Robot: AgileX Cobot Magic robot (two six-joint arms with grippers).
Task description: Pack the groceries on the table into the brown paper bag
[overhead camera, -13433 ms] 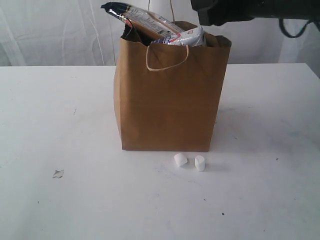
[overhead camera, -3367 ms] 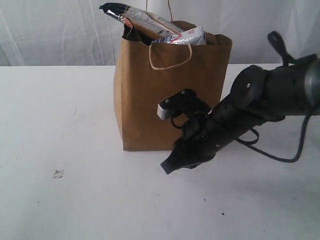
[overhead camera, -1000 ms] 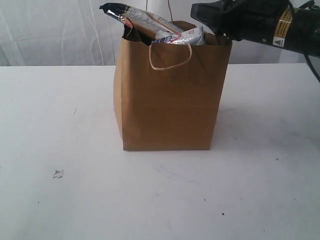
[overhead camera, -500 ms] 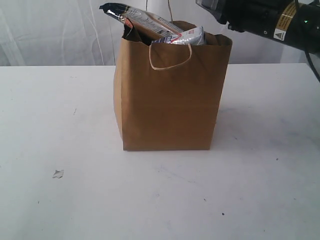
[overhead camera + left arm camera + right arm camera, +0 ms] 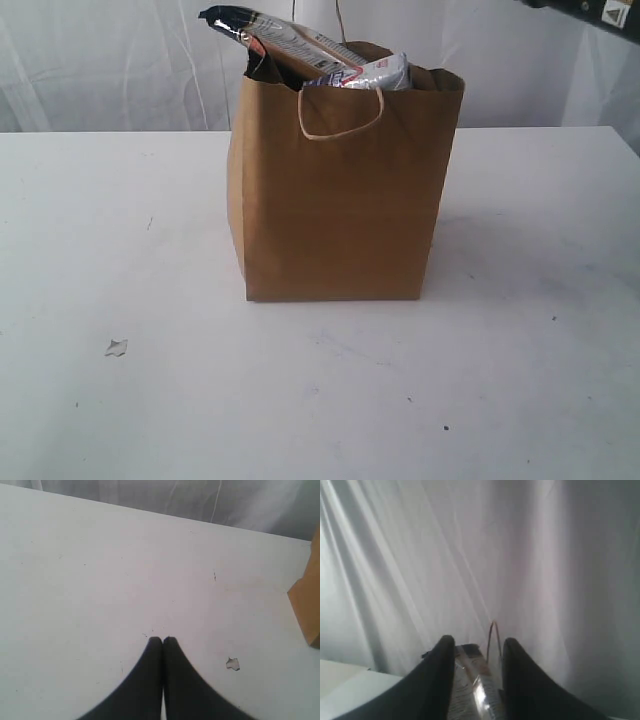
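Observation:
The brown paper bag (image 5: 340, 190) stands upright in the middle of the white table (image 5: 120, 220). Groceries poke out of its top: a long dark-topped packet (image 5: 285, 35) and a silvery white pack (image 5: 370, 72). My right gripper (image 5: 475, 642) is open high up to the right of the bag, and the long packet (image 5: 475, 680) and a cord handle (image 5: 493, 635) show far off between its fingers. Only a sliver of that arm (image 5: 600, 8) shows in the exterior view. My left gripper (image 5: 162, 639) is shut and empty, high over the bare table, left of the bag's corner (image 5: 307, 605).
A small torn scrap (image 5: 116, 347) lies on the table front left of the bag, and the left wrist view shows the scrap (image 5: 232, 664) to the right of my left fingers. White curtains hang behind the table.
The right arm has risen from over the bag's mouth and almost left the exterior view. The two marshmallows that lay in front of the bag earlier are gone from the table.

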